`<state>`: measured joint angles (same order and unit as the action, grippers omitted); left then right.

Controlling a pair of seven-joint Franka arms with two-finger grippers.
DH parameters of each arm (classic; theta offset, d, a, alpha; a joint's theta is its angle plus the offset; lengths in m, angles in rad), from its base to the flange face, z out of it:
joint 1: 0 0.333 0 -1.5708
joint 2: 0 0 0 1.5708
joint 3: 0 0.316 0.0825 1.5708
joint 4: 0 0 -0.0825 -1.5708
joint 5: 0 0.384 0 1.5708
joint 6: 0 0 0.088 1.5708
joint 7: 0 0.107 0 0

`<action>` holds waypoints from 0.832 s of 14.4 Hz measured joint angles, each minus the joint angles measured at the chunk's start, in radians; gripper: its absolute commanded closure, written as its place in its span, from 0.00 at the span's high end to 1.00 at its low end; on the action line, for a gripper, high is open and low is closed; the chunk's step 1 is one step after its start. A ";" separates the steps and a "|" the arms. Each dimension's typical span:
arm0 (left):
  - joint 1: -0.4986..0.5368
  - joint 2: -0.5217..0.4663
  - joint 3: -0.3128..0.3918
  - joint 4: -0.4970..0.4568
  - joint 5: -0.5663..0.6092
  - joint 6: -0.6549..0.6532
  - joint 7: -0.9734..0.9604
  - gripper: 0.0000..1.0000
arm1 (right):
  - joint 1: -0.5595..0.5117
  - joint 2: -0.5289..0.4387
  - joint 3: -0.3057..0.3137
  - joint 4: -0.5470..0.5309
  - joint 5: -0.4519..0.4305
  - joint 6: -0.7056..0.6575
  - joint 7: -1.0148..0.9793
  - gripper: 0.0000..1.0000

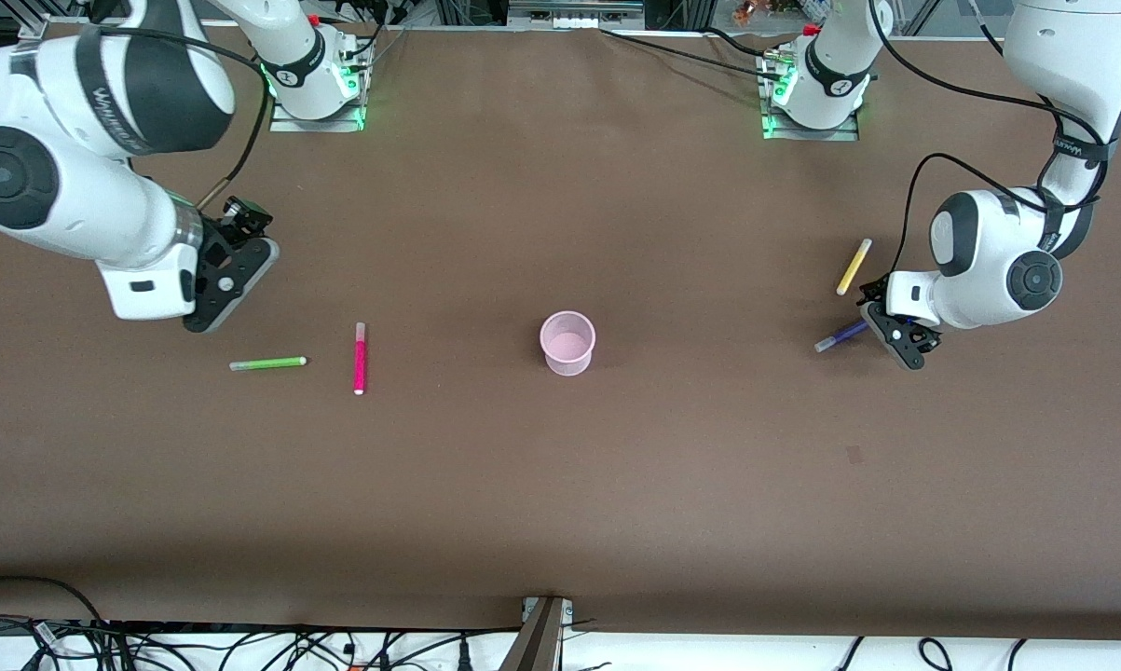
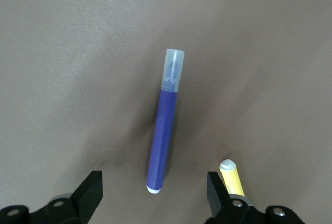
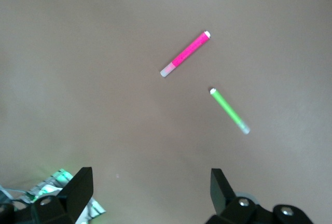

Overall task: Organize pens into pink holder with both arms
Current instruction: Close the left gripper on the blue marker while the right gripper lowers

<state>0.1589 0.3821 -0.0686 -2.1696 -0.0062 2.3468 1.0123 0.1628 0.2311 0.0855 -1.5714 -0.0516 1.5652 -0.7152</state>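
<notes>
Over the purple pen [image 2: 163, 130], my left end effector [image 1: 903, 347] hangs with fingers spread wide, empty; the pen's long axis runs between them, so closing would pinch across its barrel. Yellow pen [image 1: 854, 267] lies just beside. My right end effector [image 1: 229, 280], also wide and empty, is near the green pen [image 1: 267, 363] and magenta pen [image 1: 360, 359]. All four lie on the counter [image 1: 560, 485]; the pink holder [image 1: 567, 343] stands empty mid-counter.

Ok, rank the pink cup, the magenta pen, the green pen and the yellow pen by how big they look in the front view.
1. Pink cup, the bulkiest.
2. Magenta pen and green pen, which look alike in length, so no ranking between them.
3. Yellow pen, slightly shorter-looking; it lies farther from the camera, so that is unsure.
</notes>
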 measured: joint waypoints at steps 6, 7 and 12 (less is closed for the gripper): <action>0.003 0.030 0.002 0.000 0.012 0.024 0.000 0.74 | 0.017 0.090 -0.004 0.005 -0.004 0.113 -0.370 1.00; 0.003 0.034 0.002 0.000 0.012 0.029 0.000 0.70 | 0.017 0.110 -0.004 0.010 -0.004 0.122 -0.441 1.00; 0.008 0.044 0.003 0.000 0.013 0.031 0.000 0.58 | 0.013 0.238 -0.007 0.101 -0.004 0.163 -0.800 1.00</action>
<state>0.1665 0.4257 -0.0654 -2.1698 0.0063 2.3776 1.0126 0.1755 0.4688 0.0783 -1.4706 -0.0552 1.7281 -1.5148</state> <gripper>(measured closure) 0.383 0.000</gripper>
